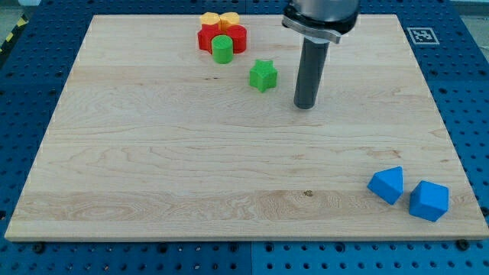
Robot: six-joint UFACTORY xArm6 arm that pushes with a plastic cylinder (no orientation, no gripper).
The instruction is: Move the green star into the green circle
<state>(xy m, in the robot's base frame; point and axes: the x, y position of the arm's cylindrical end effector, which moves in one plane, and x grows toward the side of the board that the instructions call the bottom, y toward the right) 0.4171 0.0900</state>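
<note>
Camera view, single frame: a pale wooden board [191, 168] is lying on a blue perforated table [30, 92], with a black-and-white marker tag [419, 34] sitting at the board's far right corner. The dark rod is coming down from a grey housing at the view's top, and my tip [306, 106] is resting on the board in the far half, right of centre. There are no jaws on this arm, so nothing is being clasped or let go; the rod is simply standing upright with bare wood all around its end. The green star-shaped block [263, 76] is sitting just to the left of my tip, near it but apart, with a strip of board showing between them. The green cylinder block [221, 49], the task's green circle, is standing farther left and slightly farther back from the star, apart from it. That cylinder is touching a red flower-shaped block [234, 36] just behind it, and a yellow-orange flower-shaped block [219, 19] is touching the red one's far side, close to the board's far edge. Well apart from all this, at the near right corner, a blue angular block [386, 184] and a second blue angular block [429, 201] are sitting just beside each other; whether they are touching cannot be told.
</note>
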